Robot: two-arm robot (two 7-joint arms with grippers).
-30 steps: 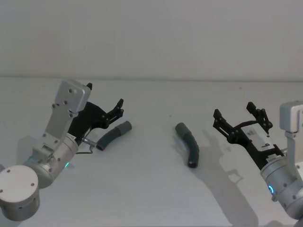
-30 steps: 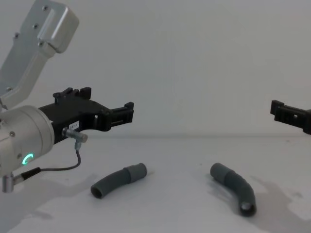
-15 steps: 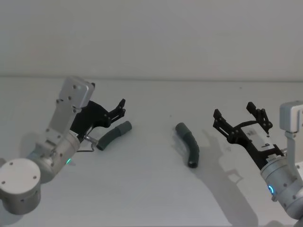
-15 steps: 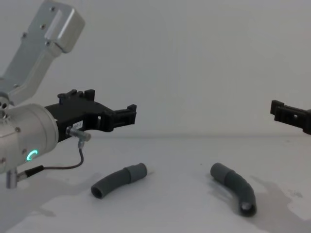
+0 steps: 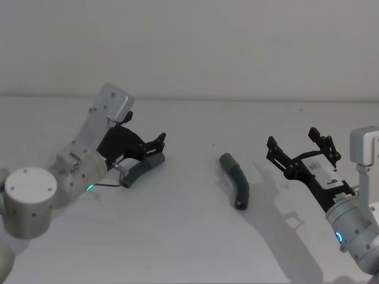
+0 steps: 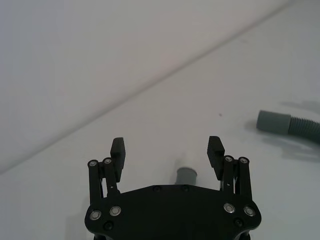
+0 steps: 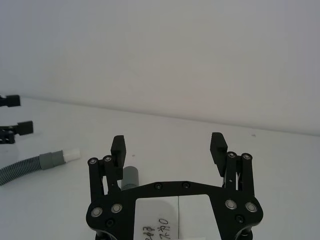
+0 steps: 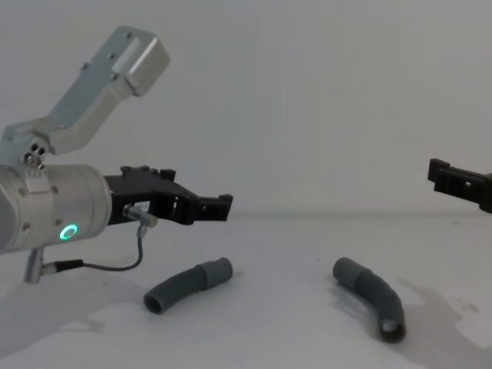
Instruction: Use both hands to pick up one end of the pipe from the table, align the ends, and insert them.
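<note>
Grey left hose [image 8: 188,284] lies on the table [image 5: 177,236] under the wide-spread left gripper [image 6: 166,147]; right gripper [image 5: 292,137], also spread, hangs near right hose [image 5: 237,180].

Left wrist view: first hose piece [image 6: 187,175], beneath the left tool [image 6: 167,147], is mostly hidden by the tool body; one grey end is left exposed. Second hose piece [image 6: 289,126], well apart from the left tool, is cut off at the frame edge. Right wrist view: second hose piece is largely masked by the right tool [image 7: 169,142]; first hose piece and left tool fingertips [image 7: 22,128] are clipped at the edge. Chest view: right tool is cut off, one finger seen. Head view: left arm [image 5: 26,201] and right arm [image 5: 355,228] are truncated by the border.
</note>
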